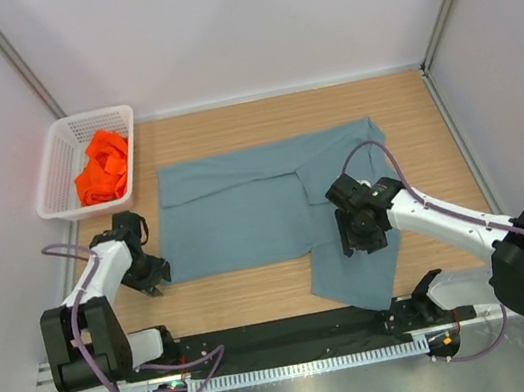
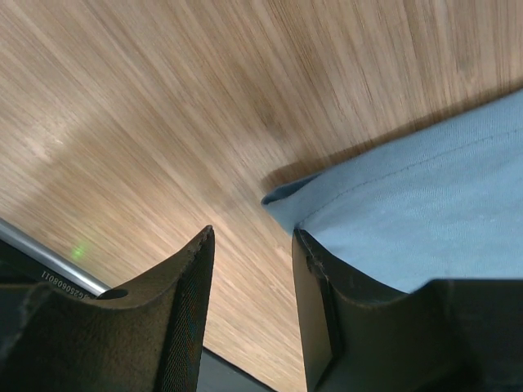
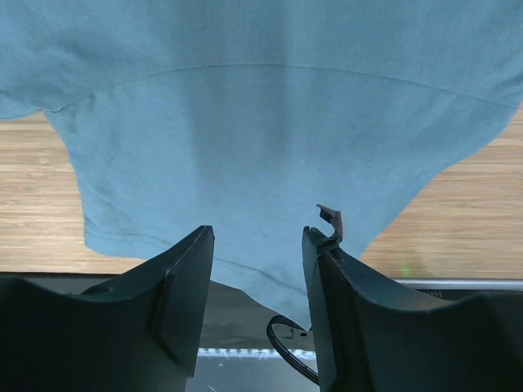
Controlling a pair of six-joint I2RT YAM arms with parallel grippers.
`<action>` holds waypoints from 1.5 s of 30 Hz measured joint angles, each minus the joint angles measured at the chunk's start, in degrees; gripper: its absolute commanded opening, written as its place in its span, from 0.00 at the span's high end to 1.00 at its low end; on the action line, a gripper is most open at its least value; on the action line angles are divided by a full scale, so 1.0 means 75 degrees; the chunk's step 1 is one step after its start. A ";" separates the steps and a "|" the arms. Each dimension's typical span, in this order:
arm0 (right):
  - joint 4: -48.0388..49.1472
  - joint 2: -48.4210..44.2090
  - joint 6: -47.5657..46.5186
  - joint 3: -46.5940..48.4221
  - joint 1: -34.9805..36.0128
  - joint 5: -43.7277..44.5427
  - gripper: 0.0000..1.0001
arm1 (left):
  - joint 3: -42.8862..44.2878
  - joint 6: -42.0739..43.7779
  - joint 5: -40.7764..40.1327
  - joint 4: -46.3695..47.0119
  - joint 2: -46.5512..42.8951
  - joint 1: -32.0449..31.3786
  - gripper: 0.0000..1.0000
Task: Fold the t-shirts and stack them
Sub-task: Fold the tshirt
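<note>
Okay, left end effector (image 2: 252,237) is half open and empty, with the grey-blue t-shirt (image 1: 234,211) corner just ahead of it. Right end effector (image 3: 257,233) gapes a little wider above that shirt, which lies flat, long axis side to side. Orange t-shirt (image 1: 103,168) sits well beyond the left one.

Basket (image 1: 53,172) holding bundled shirt (image 1: 103,168) stands left of flat shirt (image 1: 244,209).

Right end effector (image 3: 257,245) over cloth, its two dark fingers (image 3: 184,294) standing apart and gripping nothing. Grey-blue t-shirt (image 3: 261,122) fills the field ahead of the fingers, lying flat, one seam curving across it. Its hem slants from far left down toward the gap. Wood worktop (image 3: 41,188) shows on either side. Black cable loop (image 3: 286,347) sits low between the fingers.
</note>
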 measured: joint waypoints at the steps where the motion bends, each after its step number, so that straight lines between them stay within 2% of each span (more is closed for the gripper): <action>1: 0.0017 0.0003 0.0015 -0.0003 0.0000 -0.0003 0.46 | 0.0003 0.0012 0.0000 0.0032 0.0058 0.0015 0.56; 8: 0.0213 0.0146 0.0265 -0.0271 -0.0017 0.0073 0.49 | 0.0026 0.0073 0.0070 0.0347 0.0533 0.0052 0.63; 11: 0.0417 0.0490 0.0350 -0.0286 -0.0102 0.0064 0.52 | 0.0061 0.0108 0.0140 0.0446 0.0731 0.0067 0.73; 12: 0.0490 0.0615 0.0373 -0.0286 -0.0125 0.0044 0.53 | 0.0102 0.0128 0.0172 0.0472 0.0790 0.0076 0.80; 14: 0.0586 0.0831 0.0379 -0.0289 -0.0143 -0.0026 0.54 | 0.0192 0.0169 0.0265 0.0545 0.0930 0.0082 0.87; 15: 0.0621 0.0886 0.0373 -0.0291 -0.0154 -0.0073 0.53 | 0.0227 0.0187 0.0294 0.0565 0.0991 0.0085 0.95; 17: 0.0650 0.0935 0.0303 -0.0294 -0.0166 -0.0236 0.51 | 0.0335 0.0219 0.0376 0.0571 0.1139 0.0093 1.00; 23: 0.0603 0.0822 0.0169 -0.0423 -0.0163 -0.0530 0.41 | 0.0487 0.0405 0.0423 0.0522 0.1317 0.0102 1.00; 27: 0.0510 0.0411 0.0425 -0.0662 -0.0233 -0.0495 0.41 | 0.0504 0.0434 0.0411 0.0551 0.1317 0.0102 1.00; 29: 0.0551 0.0111 0.0659 -0.0866 -0.0458 -0.0501 0.43 | 0.0519 0.0449 0.0411 0.0565 0.1317 0.0105 1.00; 36: 0.0280 -0.0612 0.1186 -0.1177 -0.2192 -0.0265 0.49 | 0.0554 0.0600 0.0411 0.0580 0.1317 0.0117 1.00; 42: 0.0312 -0.0414 0.1472 -0.1434 -0.2311 -0.0262 0.56 | 0.0554 0.0609 0.0417 0.0586 0.1323 0.0117 1.00; 45: 0.0274 -0.0306 0.1597 -0.1769 -0.2311 -0.0274 0.56 | 0.0583 0.0627 0.0420 0.0586 0.1373 0.0117 1.00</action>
